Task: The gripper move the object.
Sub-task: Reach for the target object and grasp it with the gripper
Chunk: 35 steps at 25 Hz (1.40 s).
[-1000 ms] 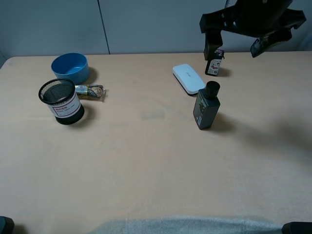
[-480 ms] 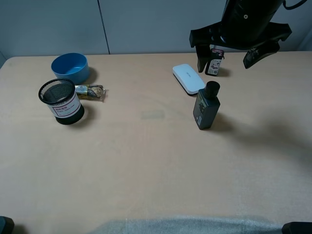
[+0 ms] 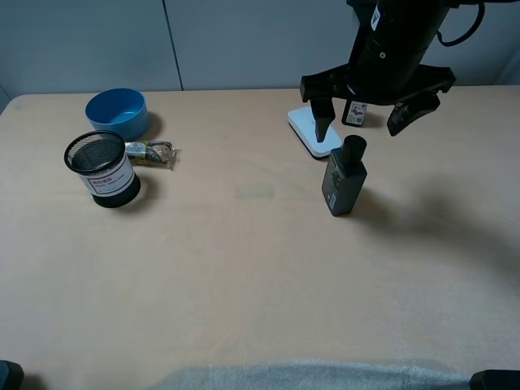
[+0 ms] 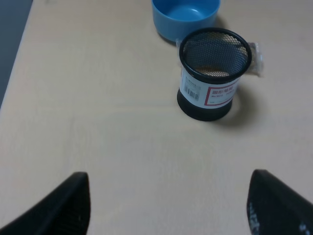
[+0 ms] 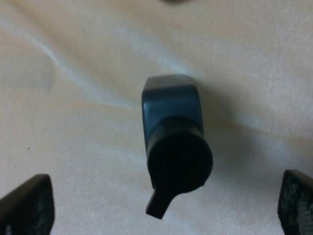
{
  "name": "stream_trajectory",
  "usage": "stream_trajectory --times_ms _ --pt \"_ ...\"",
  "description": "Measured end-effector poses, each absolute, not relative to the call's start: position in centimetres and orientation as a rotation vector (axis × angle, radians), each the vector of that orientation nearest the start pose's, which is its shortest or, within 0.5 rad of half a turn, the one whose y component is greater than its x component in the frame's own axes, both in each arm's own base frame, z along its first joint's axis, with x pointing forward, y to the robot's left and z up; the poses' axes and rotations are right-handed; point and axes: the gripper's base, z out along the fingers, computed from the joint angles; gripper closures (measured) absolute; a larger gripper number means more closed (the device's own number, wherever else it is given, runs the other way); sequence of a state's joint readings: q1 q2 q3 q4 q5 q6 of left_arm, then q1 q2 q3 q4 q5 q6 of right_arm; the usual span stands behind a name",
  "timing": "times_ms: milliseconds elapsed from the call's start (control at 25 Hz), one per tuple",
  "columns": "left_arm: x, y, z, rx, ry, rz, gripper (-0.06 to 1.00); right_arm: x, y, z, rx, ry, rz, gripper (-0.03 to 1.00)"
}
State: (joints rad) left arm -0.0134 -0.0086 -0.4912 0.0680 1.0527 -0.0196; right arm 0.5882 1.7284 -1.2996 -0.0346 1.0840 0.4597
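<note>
The object, a dark grey-green flat-sided bottle with a round black cap, stands upright on the tan table right of centre. My right gripper hangs open just above and behind it, with its fingers not yet down around the cap and not touching it. In the right wrist view the bottle shows from above, centred between the wide-open fingertips of the gripper. My left gripper is open and empty over bare table, short of the mesh cup.
A white flat case lies just behind the bottle, and a small black bottle with a white label stands behind that. At the left are a black mesh cup, a blue bowl and a snack wrapper.
My right gripper has come down and to the left from the back right, over the small black bottle, to hang over the grey-green one. The bottle and the other things have not moved.
</note>
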Motion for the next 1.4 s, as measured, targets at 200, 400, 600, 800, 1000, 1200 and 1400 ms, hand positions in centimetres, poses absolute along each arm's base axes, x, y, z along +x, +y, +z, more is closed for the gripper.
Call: stream_trajectory --times_ms 200,400,600,800,1000,1200,1400 --pt "-0.5 0.5 27.6 -0.009 2.035 0.061 0.21 28.7 18.9 23.0 -0.221 3.027 0.056 0.27" --pt "-0.5 0.5 27.6 -0.009 2.035 0.061 0.21 28.9 19.2 21.5 -0.225 3.061 0.041 0.27" --pt "-0.5 0.5 27.6 -0.009 2.035 0.061 0.21 28.6 19.0 19.3 -0.244 3.099 0.015 0.27" --pt "-0.5 0.5 27.6 -0.009 2.035 0.061 0.21 28.8 19.3 18.4 -0.282 3.083 0.060 0.27" --pt "-0.5 0.5 27.6 -0.009 2.035 0.061 0.21 28.8 19.5 18.4 -0.293 3.069 0.085 0.27" --pt "-0.5 0.5 27.6 -0.009 2.035 0.061 0.21 28.9 19.6 18.1 -0.294 3.074 0.081 0.27" --pt "-0.5 0.5 27.6 -0.009 2.035 0.061 0.21 29.0 19.6 17.9 -0.301 3.068 0.079 0.27"
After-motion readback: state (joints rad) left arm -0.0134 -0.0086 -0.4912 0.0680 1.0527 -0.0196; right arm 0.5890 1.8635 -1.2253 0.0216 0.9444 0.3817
